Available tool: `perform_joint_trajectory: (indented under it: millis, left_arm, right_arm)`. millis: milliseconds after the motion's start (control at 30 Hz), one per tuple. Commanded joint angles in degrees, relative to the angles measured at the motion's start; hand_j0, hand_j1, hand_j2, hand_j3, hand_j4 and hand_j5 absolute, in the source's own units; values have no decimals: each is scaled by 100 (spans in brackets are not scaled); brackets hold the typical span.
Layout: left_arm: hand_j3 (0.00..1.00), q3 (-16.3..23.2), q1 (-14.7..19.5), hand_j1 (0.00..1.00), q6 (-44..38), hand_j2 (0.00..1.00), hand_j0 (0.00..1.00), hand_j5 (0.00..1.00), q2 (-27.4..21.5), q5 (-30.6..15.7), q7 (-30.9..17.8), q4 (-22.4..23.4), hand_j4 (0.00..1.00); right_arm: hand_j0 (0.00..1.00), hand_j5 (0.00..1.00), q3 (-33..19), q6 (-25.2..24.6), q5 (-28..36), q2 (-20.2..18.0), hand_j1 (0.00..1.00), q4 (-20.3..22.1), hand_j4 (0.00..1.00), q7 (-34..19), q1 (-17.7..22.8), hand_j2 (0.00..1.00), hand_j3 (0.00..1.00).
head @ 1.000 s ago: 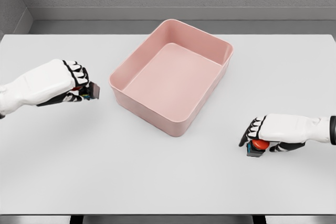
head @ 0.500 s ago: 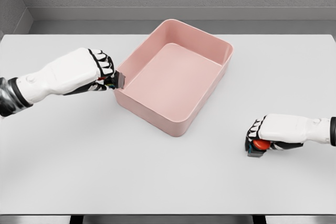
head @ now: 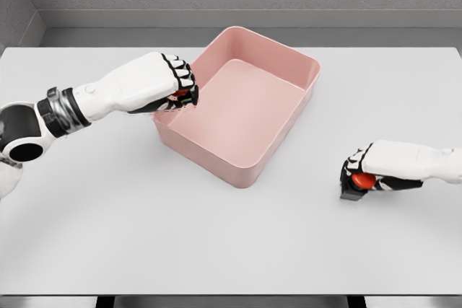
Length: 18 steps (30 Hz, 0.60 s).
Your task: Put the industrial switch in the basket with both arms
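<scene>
The left robot hand (head: 170, 84) is clenched around a small industrial switch (head: 189, 97), holding it over the left rim of the pink basket (head: 238, 106). The right robot hand (head: 375, 169) grips a second red-buttoned switch (head: 355, 184) just above the white desk (head: 231, 243), well right of the basket.

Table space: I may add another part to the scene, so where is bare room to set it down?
Bare table runs along the whole near edge, and behind the pink basket. It is crowded at the basket's left rim, under the left hand, and around the right hand gripping a red-buttoned switch.
</scene>
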<state>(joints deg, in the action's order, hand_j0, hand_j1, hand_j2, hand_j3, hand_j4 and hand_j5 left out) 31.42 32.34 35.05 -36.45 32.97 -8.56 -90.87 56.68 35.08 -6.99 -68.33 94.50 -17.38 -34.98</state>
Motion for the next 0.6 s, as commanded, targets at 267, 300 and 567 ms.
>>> perform_joint_trajectory:
  millis: [267,300,567]
  left_arm:
    - [36,664,290,36,-5,36,36,36,1070,254,-392,1212,36]
    - [36,672,290,36,-5,36,36,36,1140,350,-409,1248,36]
    - [67,778,404,67,-5,67,67,67,1158,368,-409,1221,67]
  right_arm:
    - [48,48,-140,-8,312,74,48,-2,48,7,-123,48,48]
    - [48,48,-157,-8,312,109,48,-11,48,7,-123,48,48]
    - [48,48,-263,-8,505,232,48,-46,48,-2,-132,48,48]
